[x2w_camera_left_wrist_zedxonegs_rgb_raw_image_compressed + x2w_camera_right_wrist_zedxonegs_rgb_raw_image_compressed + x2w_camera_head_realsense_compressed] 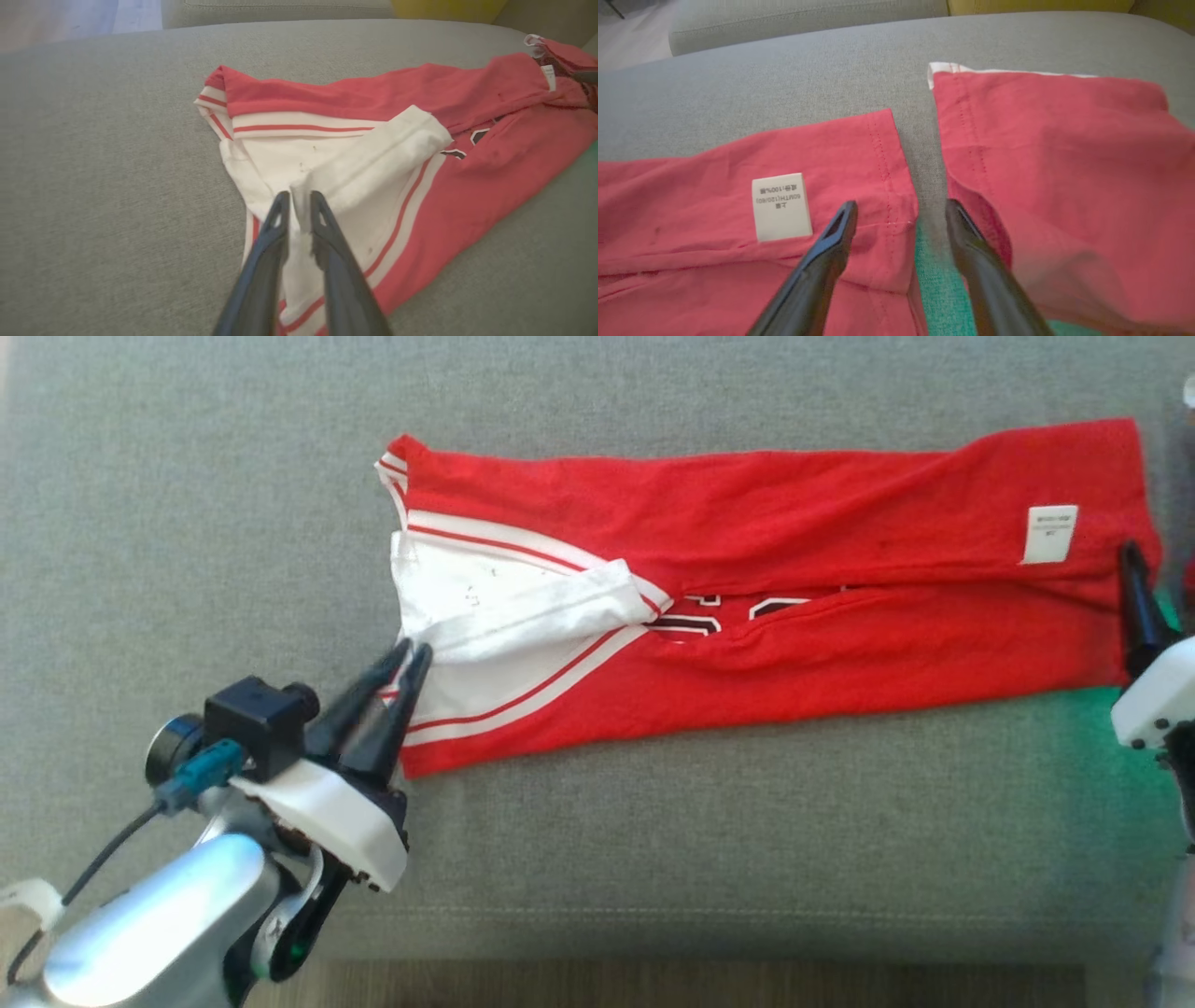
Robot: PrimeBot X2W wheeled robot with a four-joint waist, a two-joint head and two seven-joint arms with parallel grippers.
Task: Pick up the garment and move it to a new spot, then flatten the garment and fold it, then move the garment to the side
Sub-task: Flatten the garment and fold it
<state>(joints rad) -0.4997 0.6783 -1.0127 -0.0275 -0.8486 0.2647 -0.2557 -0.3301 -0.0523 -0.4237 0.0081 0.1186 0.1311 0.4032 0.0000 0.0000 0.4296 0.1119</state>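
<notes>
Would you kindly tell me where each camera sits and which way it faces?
Head view: on the head, looking down at the garment on the grey cushion; left gripper lower left, right gripper at right edge.
Left wrist view: on the left wrist, facing along its fingers, pinched on the garment's white fold.
Right wrist view: on the right wrist, facing the garment's hem between its spread fingers.
Shared: head and right wrist views both show the white label.
</notes>
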